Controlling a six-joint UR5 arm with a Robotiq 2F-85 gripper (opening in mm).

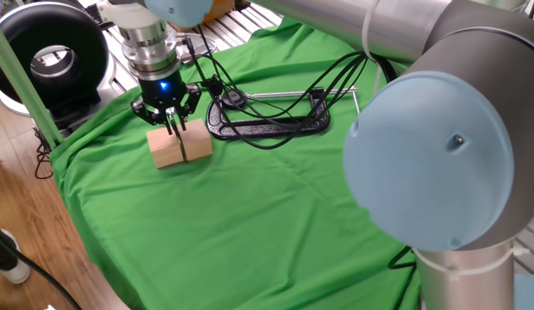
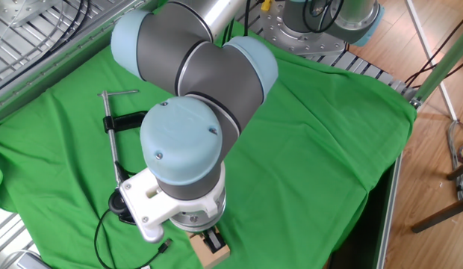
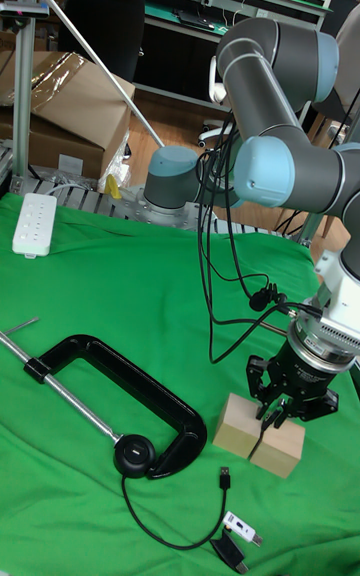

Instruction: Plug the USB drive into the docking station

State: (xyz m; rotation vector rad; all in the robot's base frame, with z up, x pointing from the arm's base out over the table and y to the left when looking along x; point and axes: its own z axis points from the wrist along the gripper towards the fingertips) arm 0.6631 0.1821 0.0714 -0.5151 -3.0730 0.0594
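Two wooden blocks [image 3: 260, 435], one C-clamp [image 3: 120, 386], one docking station [image 3: 132, 453], one power strip [image 3: 35, 224].

A green cloth [image 3: 120, 306] covers the table, wrinkled toward its edges. On it lie a big black clamp [image 3: 120, 381] with a long metal screw, and a round black docking station [image 3: 133, 453] just beside the clamp's curved end, its thin cable looping to a silver plug [image 3: 226, 479]. Two wooden blocks [image 3: 261, 436] sit side by side, with a narrow gap between them. A white power strip [image 3: 32, 224] rests at the far edge. Near the front edge lies what looks like the USB drive [image 3: 241, 529], small and hard to make out.
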